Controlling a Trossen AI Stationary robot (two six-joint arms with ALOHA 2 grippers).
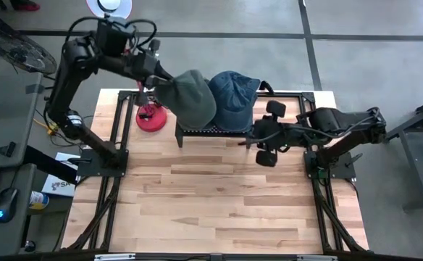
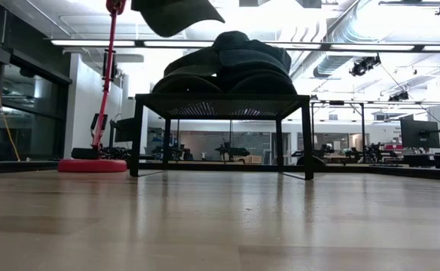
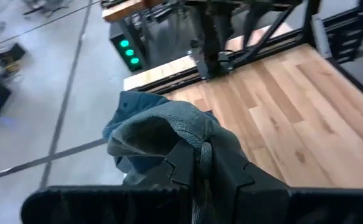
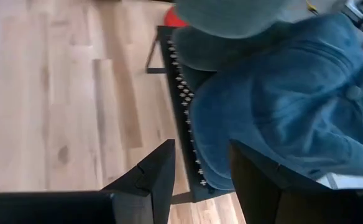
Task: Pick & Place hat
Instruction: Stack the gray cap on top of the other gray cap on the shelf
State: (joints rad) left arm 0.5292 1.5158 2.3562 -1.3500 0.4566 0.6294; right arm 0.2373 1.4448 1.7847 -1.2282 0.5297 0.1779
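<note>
**Left arm holding green hat above the rack**

Left gripper (image 3: 203,168) is sitting clamped tight on the grey-green hat (image 1: 191,98), soft fabric bunching in folds between its dark fingers (image 3: 184,165). In the level view that hat (image 2: 176,13) is hanging clear of the pile, brim drooping to a point, not touching anything below.

The hat is hanging at about 11 o'clock from table centre, above the left end of the black rack (image 1: 215,130). Rack is a low metal frame on thin legs with a perforated mesh top (image 4: 184,93).

Blue denim cap (image 1: 235,96) is lying on the rack just at 3 o'clock of the green one: rounded crown, stitched panels, button on top (image 4: 354,93). More dark caps are stacked under it (image 2: 239,68).

Right gripper (image 4: 200,174) is hovering by the rack's near edge at 3 o'clock, fingers standing apart, nothing between them.

Red stand (image 1: 151,117), round flat base with a thin upright pole (image 2: 105,83), is sitting at 9 o'clock of the rack on the pale wood-plank table (image 1: 219,203).
</note>
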